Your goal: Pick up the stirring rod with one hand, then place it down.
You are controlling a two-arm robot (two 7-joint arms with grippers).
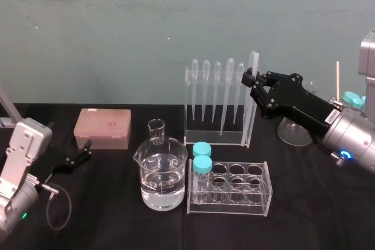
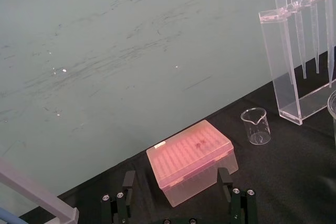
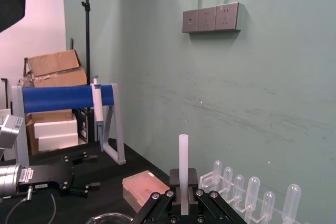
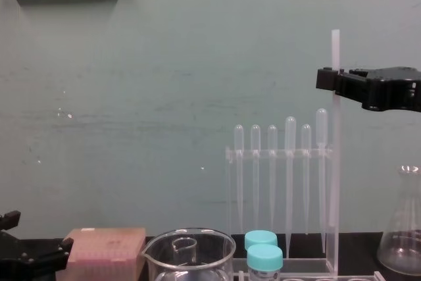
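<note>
The stirring rod [image 1: 251,106] is a thin translucent-white stick standing upright at the right end of the pipette rack [image 1: 214,136], rising well above it. My right gripper [image 1: 251,81] is shut on the rod near its top; the chest view shows the black fingers [image 4: 327,79] clamped on the stirring rod [image 4: 334,182]. In the right wrist view the rod [image 3: 183,161] sticks up out of the right gripper [image 3: 183,195]. Its lower end reaches the rack's base; I cannot tell whether it rests there. My left gripper [image 1: 79,155] sits low at the left, open and empty.
A large beaker [image 1: 163,177] holding water and a small beaker [image 1: 156,132] stand mid-table. A clear tube rack [image 1: 234,190] with two cyan-capped vials is in front. The pink tip box [image 1: 102,128] lies left, and a glass flask [image 1: 291,132] stands under my right arm.
</note>
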